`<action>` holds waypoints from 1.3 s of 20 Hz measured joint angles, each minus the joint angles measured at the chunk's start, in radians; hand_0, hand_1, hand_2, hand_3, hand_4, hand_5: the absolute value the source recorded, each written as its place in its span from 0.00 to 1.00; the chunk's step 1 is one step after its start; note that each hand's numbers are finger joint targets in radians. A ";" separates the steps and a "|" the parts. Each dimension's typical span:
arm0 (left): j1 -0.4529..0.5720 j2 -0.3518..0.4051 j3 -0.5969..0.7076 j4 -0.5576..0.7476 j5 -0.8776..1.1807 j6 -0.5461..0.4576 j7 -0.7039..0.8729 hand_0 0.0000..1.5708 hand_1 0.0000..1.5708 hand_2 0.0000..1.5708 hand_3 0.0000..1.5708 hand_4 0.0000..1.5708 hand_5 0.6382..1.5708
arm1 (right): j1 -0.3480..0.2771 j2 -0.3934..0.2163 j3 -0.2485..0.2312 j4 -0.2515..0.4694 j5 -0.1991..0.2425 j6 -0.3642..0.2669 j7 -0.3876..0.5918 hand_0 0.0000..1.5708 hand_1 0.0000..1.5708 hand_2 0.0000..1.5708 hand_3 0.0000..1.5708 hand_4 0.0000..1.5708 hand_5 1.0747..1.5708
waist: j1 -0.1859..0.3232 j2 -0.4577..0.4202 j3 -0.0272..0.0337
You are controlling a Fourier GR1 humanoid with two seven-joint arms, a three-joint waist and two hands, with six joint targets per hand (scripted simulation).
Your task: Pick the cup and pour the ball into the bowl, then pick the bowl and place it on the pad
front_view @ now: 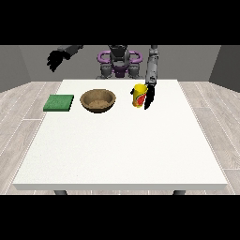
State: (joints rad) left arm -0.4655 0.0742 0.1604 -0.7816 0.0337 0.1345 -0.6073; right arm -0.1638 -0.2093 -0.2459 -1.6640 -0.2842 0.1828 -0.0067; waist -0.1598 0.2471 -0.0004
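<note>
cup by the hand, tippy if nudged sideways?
Probably. The cup stands upright and looks taller than wide, so a side push from the hand could tip it. It looks rigid. Once on its side, it would likely roll.

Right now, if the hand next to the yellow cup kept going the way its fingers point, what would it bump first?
Probably the table. The hand at the view's right points downward beside the cup, with only tabletop below, though depth is unclear.

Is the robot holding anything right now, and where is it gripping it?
Unclear. The hand at the view's right is against the yellow cup's side; a grip cannot be confirmed. The other hand holds nothing.
</note>
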 measured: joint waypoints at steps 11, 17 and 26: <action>-0.068 0.017 -0.003 0.124 -0.113 0.226 -0.038 0.81 0.81 1.00 1.00 0.89 0.85 | -0.034 -0.126 -0.104 0.035 -0.144 0.097 0.092 0.00 0.00 0.00 0.19 0.40 0.99 | -0.057 -0.030 0.0032; -0.148 -0.011 -0.156 0.129 -0.306 0.389 0.177 0.85 0.85 1.00 1.00 0.90 0.95 | -0.034 -0.147 -0.126 0.168 -0.137 0.106 0.102 0.00 0.00 0.00 0.16 0.40 0.98 | -0.015 -0.157 0.0036; -0.317 0.010 -0.441 0.309 -0.751 0.567 0.568 0.87 0.87 1.00 1.00 0.93 0.96 | -0.041 -0.164 -0.129 0.307 -0.130 0.151 0.083 0.00 0.00 0.00 0.05 0.44 0.98 | -0.016 -0.242 0.0074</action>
State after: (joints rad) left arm -0.7820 0.0844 -0.2801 -0.4722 -0.7177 0.7019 -0.0397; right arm -0.2053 -0.3734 -0.3752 -1.3574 -0.4143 0.3339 0.0763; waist -0.1755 0.0053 0.0070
